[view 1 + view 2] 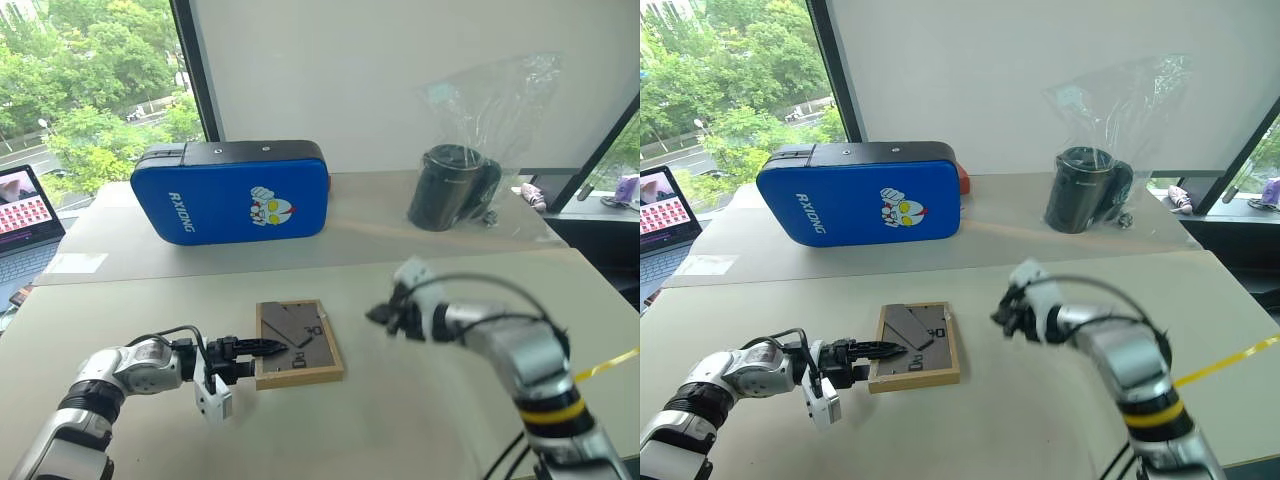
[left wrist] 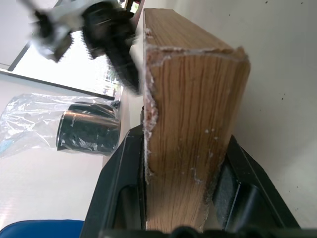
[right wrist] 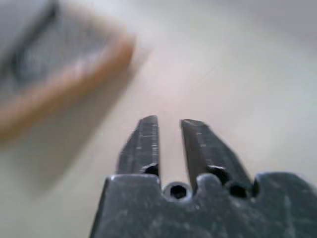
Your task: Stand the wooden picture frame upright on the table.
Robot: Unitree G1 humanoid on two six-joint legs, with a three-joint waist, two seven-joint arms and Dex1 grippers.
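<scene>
**My left end effector has the frame's edge**

The tabletop is big, pale and plain. At its far side lies a blue case on its long edge, and beside that a clear bag with a dark cup inside it. A laptop sits off to my left.

The frame lies flat on the tabletop, back side up, right in front of me. Its long side runs away from me. The fold-out stand lies folded against the back.

My left end effector is clamped on the near left edge of the frame. In the left wrist view one finger sits on each side of the wood.

My right end effector hangs in the air just to the right of the frame, apart from it. It is let go, with a small gap between its fingers, and it holds nothing.

My left arm is the nearer one. I think the next move is to lift the fold-out stand with my right end effector.
</scene>
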